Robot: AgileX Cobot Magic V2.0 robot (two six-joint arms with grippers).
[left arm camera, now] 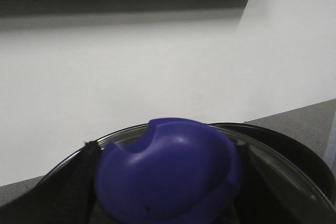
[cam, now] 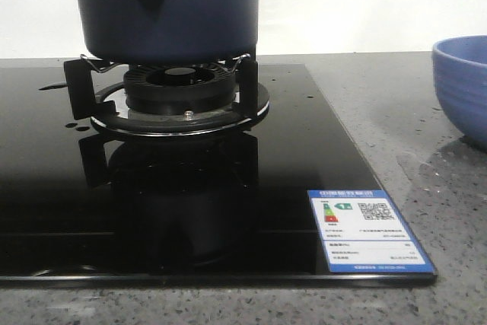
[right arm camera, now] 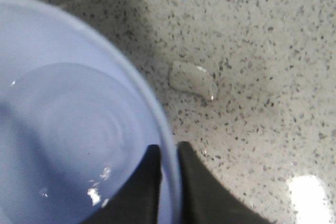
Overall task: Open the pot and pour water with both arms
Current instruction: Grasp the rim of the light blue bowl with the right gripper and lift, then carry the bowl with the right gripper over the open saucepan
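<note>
The pot (cam: 171,9) stands on the black trivet (cam: 163,81) of a gas burner (cam: 179,89), far and left of centre on the glossy black glass hob (cam: 228,211). Its side lug with the hole faces the near left, and the top of the pot is cut off by the picture edge, so whether it is open cannot be told from the front. An energy-rating sticker (cam: 369,230) lies flat on the near right corner of the hob. Grey speckled countertop (cam: 403,112) surrounds the hob, and a few dark drops sit on the glass left of the burner.

At the far right a light blue ribbed bowl (cam: 463,85) rests on the counter, partly cut off, well apart from the pot. From the right wrist camera its inside shows a shallow pool of water with ripples and small glints. The right gripper (right arm camera: 169,182) is narrowed onto the bowl's rim, one finger inside and one outside the wall. A small wet patch (right arm camera: 191,80) lies on the counter just beside the bowl.

The left gripper's (left arm camera: 168,198) fingers (left arm camera: 79,182) flank a rounded blue knob (left arm camera: 168,182) and appear closed on it; the knob sits atop a glass lid (left arm camera: 273,166) with a dark rim, seen against a white wall (left arm camera: 157,66). What is beneath the lid is hidden.
</note>
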